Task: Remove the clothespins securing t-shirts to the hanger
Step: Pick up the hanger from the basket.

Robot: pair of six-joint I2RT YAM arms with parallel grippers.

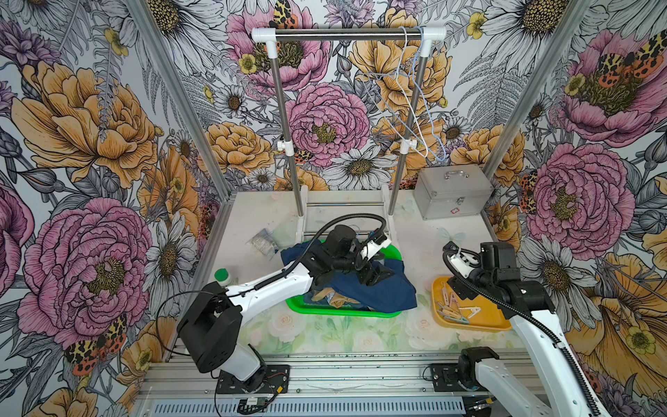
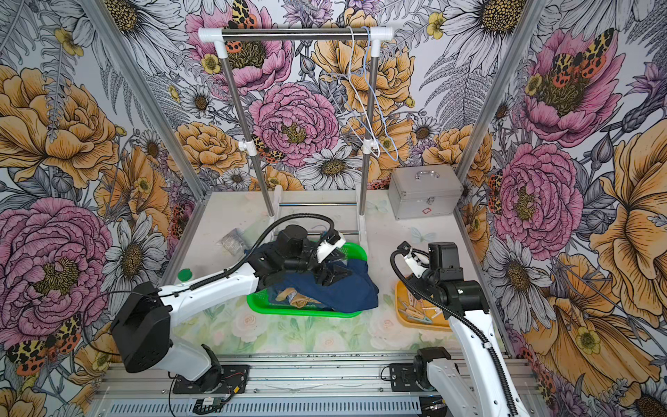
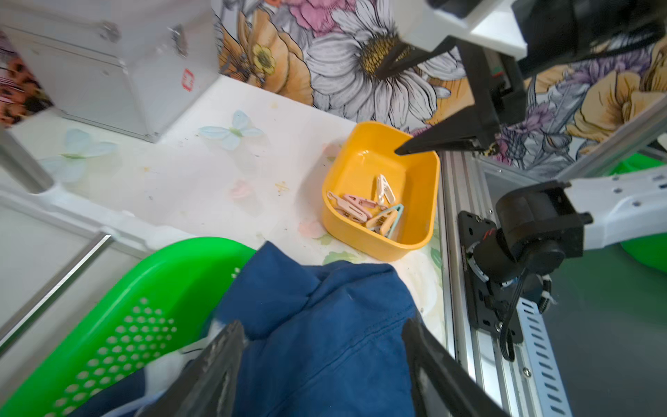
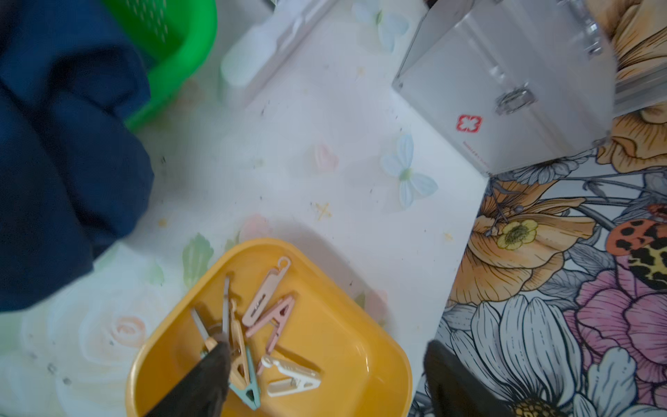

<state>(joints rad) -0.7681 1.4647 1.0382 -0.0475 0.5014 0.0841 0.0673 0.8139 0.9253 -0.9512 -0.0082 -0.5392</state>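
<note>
Several pastel clothespins [image 4: 267, 325] lie loose in the yellow tray [image 1: 469, 326], among them a white one. My right gripper [image 4: 326, 346] hangs open well above the tray with nothing between its fingers. A crumpled navy t-shirt [image 1: 379, 292] lies over a tan one [image 1: 332, 296] in the green basket [image 1: 343, 313]. Well above that heap, my left gripper [image 3: 321, 325] stands open, its fingers over navy cloth [image 3: 325, 361]. Bare wire hangers [image 1: 415, 101] dangle from the right end of the rack's rail [image 1: 346, 32].
A silver case [image 1: 451, 191] stands at the back right. A green-lidded jar [image 1: 223, 276] and a crumpled clear bag [image 1: 265, 242] sit left of the basket. The rack's feet [image 1: 346, 216] stand just behind the basket.
</note>
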